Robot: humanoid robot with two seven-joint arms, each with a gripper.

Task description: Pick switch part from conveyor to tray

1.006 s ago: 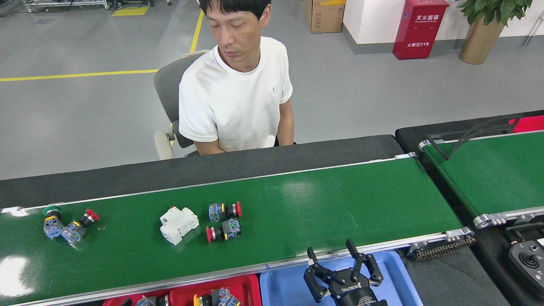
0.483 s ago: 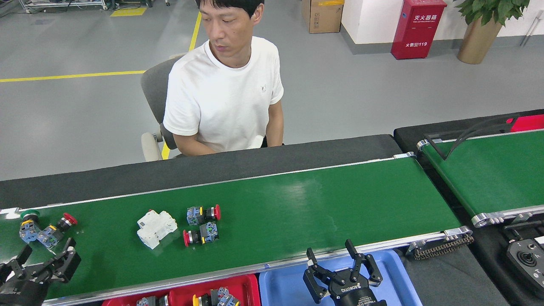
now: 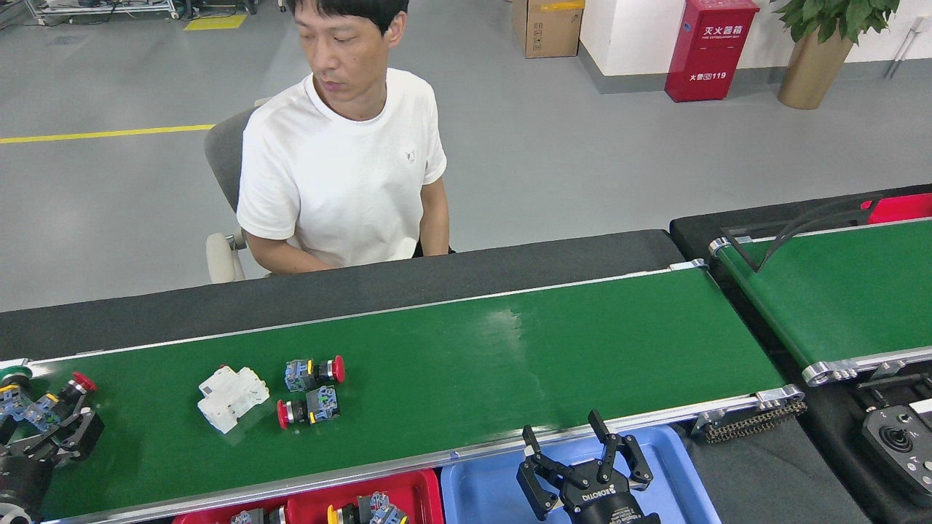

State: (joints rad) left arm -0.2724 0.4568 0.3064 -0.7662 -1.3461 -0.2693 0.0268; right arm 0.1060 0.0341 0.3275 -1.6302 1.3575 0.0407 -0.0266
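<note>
The black left gripper (image 3: 44,444) is seen with fingers spread around a red-capped push-button switch part (image 3: 52,407) on the long dark-green conveyor (image 3: 510,364). The black right gripper (image 3: 575,455) is held open over the blue plastic tray (image 3: 677,487), beside the glossy red tray (image 3: 422,487).

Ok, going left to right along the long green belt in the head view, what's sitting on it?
On the conveyor: left gripper over the switch parts at the left edge → white breaker-like block → the pair of red-capped switch parts, one behind the other → bare belt to the right end.
</note>
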